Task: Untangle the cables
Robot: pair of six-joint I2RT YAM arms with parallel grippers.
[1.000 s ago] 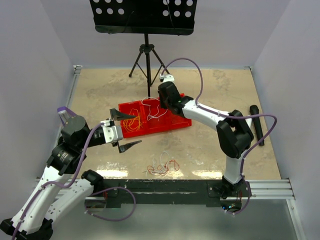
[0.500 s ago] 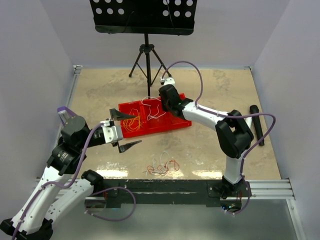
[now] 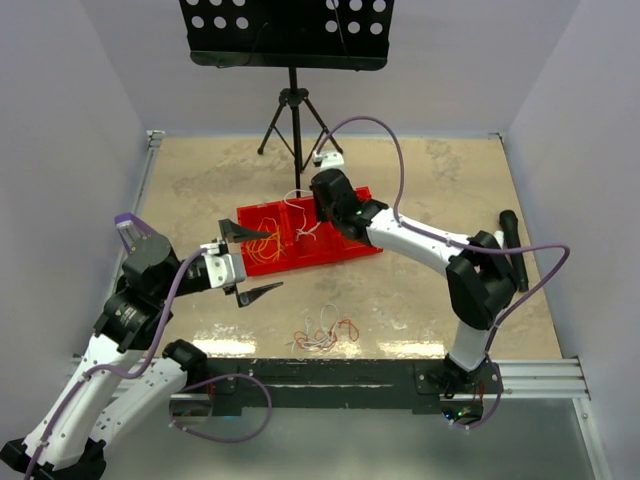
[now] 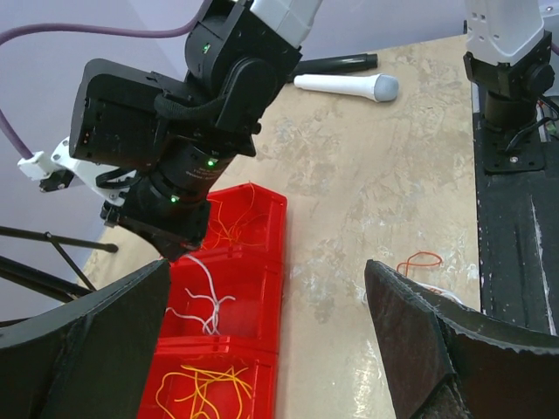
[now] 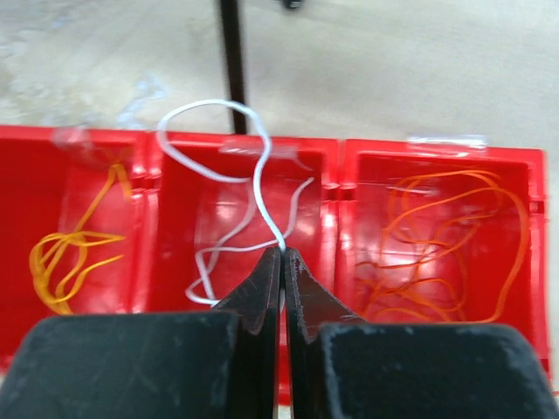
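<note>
A red tray (image 3: 352, 246) with three compartments lies mid-table. Its compartments hold yellow cables (image 5: 74, 249), white cables (image 5: 218, 253) and orange cables (image 5: 445, 236). My right gripper (image 5: 282, 255) hangs over the middle compartment, shut on a white cable (image 5: 258, 166) that loops up from its tips. A small mixed clump of cables (image 3: 322, 333) lies on the table near the front edge. My left gripper (image 3: 250, 262) hovers wide open off the tray's left front corner, holding nothing. In the left wrist view, the left gripper (image 4: 266, 266) frames the tray edge and bare table.
A black music stand (image 3: 290, 40) on a tripod stands at the back. A black stick-like object (image 3: 513, 250) lies at the right side. The left wrist view shows a white microphone (image 4: 349, 85) beside it. Walls close in the table on three sides.
My right gripper has closed its jaws onto the white cable over the middle compartment, and its wrist has shifted slightly left. The left arm has not moved.
</note>
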